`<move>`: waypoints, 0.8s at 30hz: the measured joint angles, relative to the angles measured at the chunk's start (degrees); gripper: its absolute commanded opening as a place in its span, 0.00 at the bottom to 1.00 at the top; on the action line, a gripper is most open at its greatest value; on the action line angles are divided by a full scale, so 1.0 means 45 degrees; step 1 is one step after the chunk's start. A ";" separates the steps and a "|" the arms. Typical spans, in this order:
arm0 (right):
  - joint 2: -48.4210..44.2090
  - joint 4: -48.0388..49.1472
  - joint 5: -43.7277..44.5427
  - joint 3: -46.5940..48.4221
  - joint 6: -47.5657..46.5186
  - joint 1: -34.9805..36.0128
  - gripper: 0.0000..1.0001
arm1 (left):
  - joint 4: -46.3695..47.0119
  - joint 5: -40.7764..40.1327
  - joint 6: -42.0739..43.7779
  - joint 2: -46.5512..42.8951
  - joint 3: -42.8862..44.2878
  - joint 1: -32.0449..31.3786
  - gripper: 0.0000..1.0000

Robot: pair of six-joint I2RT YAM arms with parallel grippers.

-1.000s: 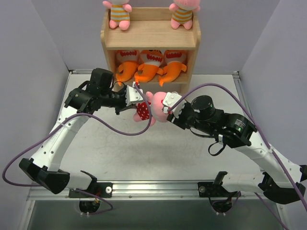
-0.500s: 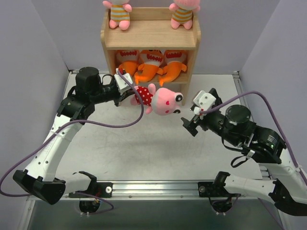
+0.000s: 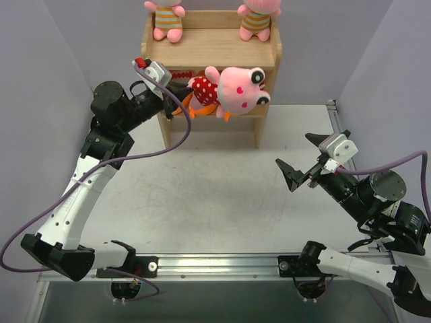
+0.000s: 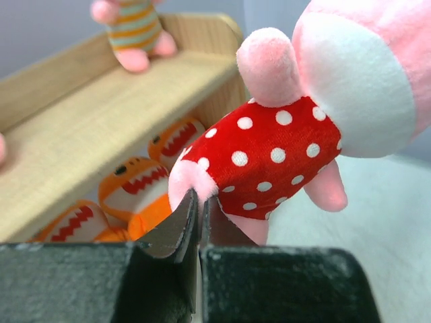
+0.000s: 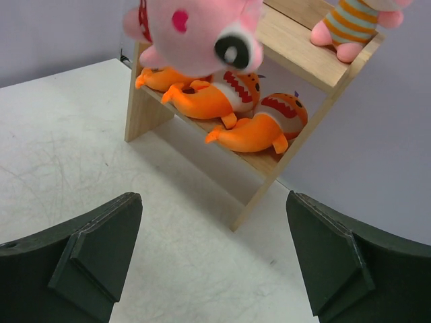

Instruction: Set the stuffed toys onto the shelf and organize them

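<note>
The pink doll in the red polka-dot outfit (image 3: 225, 91) hangs in the air in front of the shelf's (image 3: 209, 47) middle tier, head to the right. My left gripper (image 3: 176, 94) is shut on one of its pink limbs; the left wrist view shows the pinch (image 4: 200, 202) under the dotted body (image 4: 269, 155). Two striped dolls (image 3: 167, 19) (image 3: 256, 20) sit on the top board. Orange fish toys (image 5: 209, 97) (image 5: 259, 128) lie in the middle tier. My right gripper (image 3: 296, 153) stands open over the table at the right, nothing between its fingers (image 5: 212, 202).
The shelf stands against the back wall, with its right side panel (image 3: 258, 131) down on the white table (image 3: 215, 202). Grey walls close in on both sides. A purple cable (image 3: 168, 145) loops from the left arm, and a metal rail (image 3: 222, 266) runs along the near edge.
The right gripper let go of the polka-dot doll, opened wide and pulled back to the right. The left arm carried the doll up and back to the shelf's front.
</note>
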 measured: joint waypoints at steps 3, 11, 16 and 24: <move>-0.0102 0.0189 0.0131 -0.0160 0.0102 0.0000 0.91 | 0.1549 -0.0874 -0.1185 0.0476 0.0529 0.0005 0.02; -0.0262 0.0282 0.0209 -0.0481 0.0413 0.0000 0.91 | 0.5027 -0.3585 -0.3861 0.2336 0.1637 0.0010 0.02; -0.0262 0.0306 0.0204 -0.0481 0.0549 0.0000 0.91 | 0.6470 -0.5231 -0.5076 0.3701 0.2341 0.0010 0.02; -0.0243 0.0393 0.0204 -0.0719 0.0738 0.0000 0.91 | 0.8160 -0.7373 -0.6183 0.5678 0.3643 -0.0039 0.02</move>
